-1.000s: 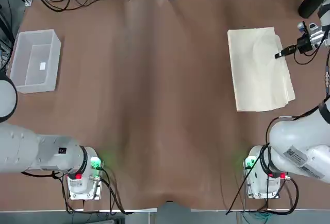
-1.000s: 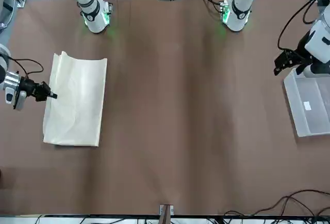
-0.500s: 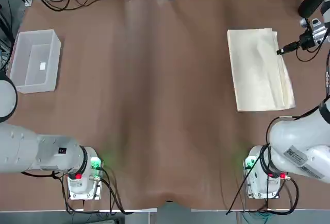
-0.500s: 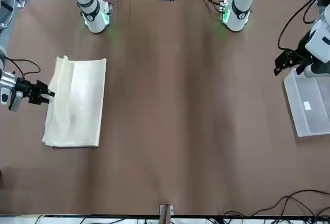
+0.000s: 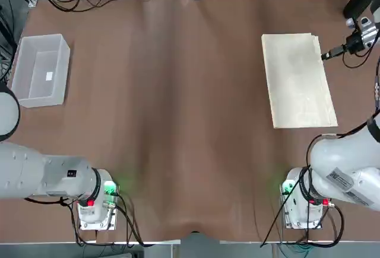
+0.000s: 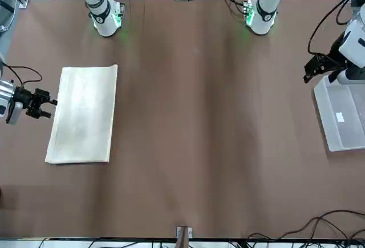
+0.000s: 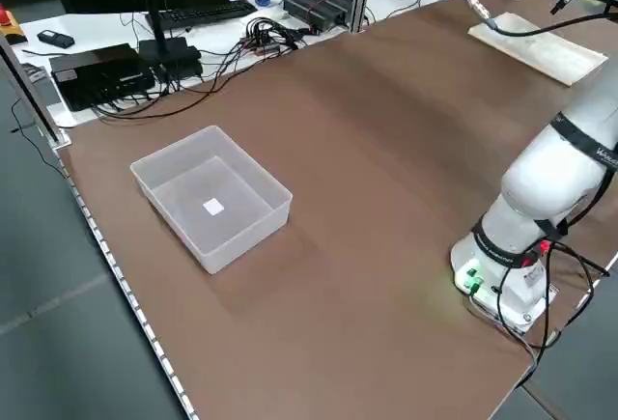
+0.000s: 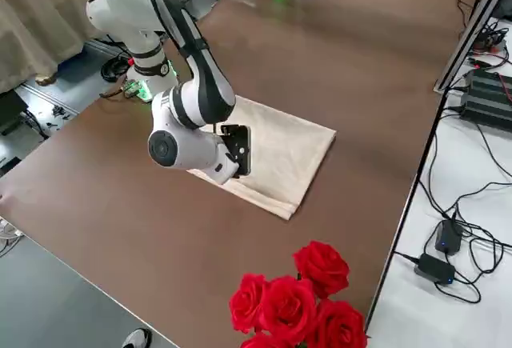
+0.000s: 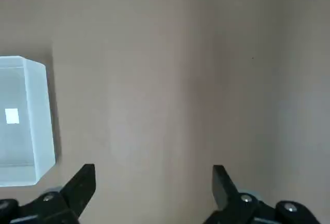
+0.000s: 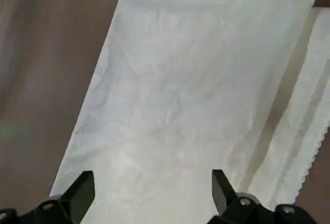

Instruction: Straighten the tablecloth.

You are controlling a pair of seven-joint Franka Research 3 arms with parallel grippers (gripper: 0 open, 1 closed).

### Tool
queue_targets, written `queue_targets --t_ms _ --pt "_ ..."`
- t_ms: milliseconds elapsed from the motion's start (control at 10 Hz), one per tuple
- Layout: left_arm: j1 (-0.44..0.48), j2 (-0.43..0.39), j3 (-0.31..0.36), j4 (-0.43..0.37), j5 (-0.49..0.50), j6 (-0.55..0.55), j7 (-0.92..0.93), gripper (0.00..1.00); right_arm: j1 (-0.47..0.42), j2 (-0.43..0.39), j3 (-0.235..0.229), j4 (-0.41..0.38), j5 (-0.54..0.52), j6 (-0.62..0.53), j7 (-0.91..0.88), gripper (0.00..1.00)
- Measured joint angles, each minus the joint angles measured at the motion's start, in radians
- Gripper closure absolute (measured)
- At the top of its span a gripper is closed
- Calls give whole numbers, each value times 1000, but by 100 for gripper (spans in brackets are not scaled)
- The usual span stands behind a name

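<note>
1. In the top view the right gripper [image 5: 326, 54] sits at the right edge, where its arm is cut off.
2. In the right side view, that arm hides part of the tablecloth [image 8: 280, 152].
3. Upper right in the left side view, the tablecloth is too small to show creases.

The brown table [image 5: 178, 92] lay bare across its whole middle, so my claws could pass freely there. Only the folded tablecloth [image 5: 298, 80] at my right and the plastic bin [image 5: 40, 69] at my left stood in the way.
</note>
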Motion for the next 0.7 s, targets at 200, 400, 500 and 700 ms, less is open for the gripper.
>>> queue_targets --t_ms 200,400,500,700 --pt "0 0 -1 0 0 0 0 0 -1 3 -2 1 -13 6 3 1" --pt "0 0 -1 0 0 0 0 0 -1 41 -4 -3 -18 43 27 4" --pt "0 0 -1 0 0 0 0 0 -1 67 -4 -4 -30 49 75 11" --pt "0 0 -1 1 0 0 0 0 -1 87 -3 -3 -68 61 183 22"
